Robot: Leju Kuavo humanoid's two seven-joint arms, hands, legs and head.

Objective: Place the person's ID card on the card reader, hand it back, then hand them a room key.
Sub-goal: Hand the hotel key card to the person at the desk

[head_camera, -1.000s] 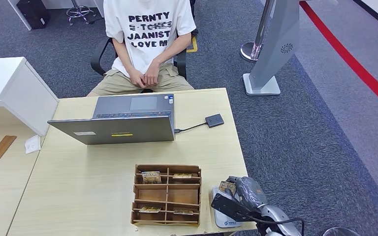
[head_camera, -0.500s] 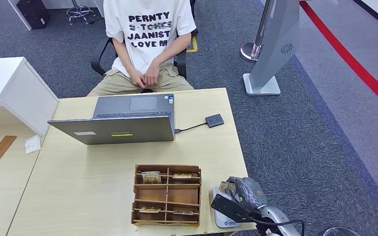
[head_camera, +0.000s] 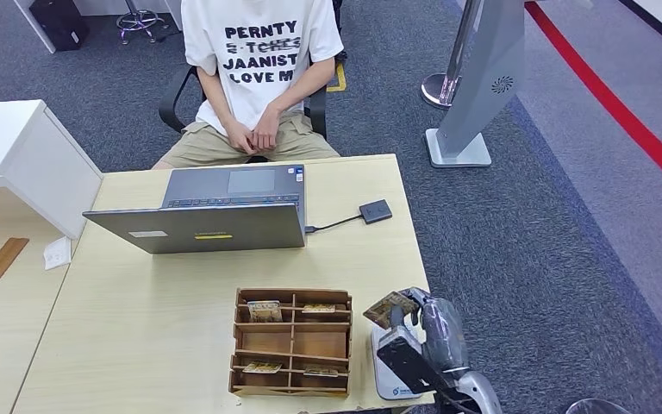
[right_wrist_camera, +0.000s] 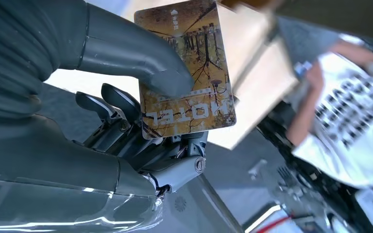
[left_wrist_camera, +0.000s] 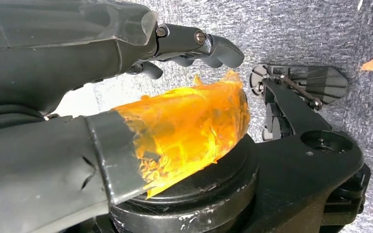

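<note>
Left hand: fingers loosely curled over grey carpet, holding nothing.

Wooden organizer on the table holds cards in several compartments.

Right hand: raised above the white card reader at the table's near right corner, thumb and fingers pinching the room key. The card is brown-gold with a tree pattern, printed "HOTEL", tilted.
</note>
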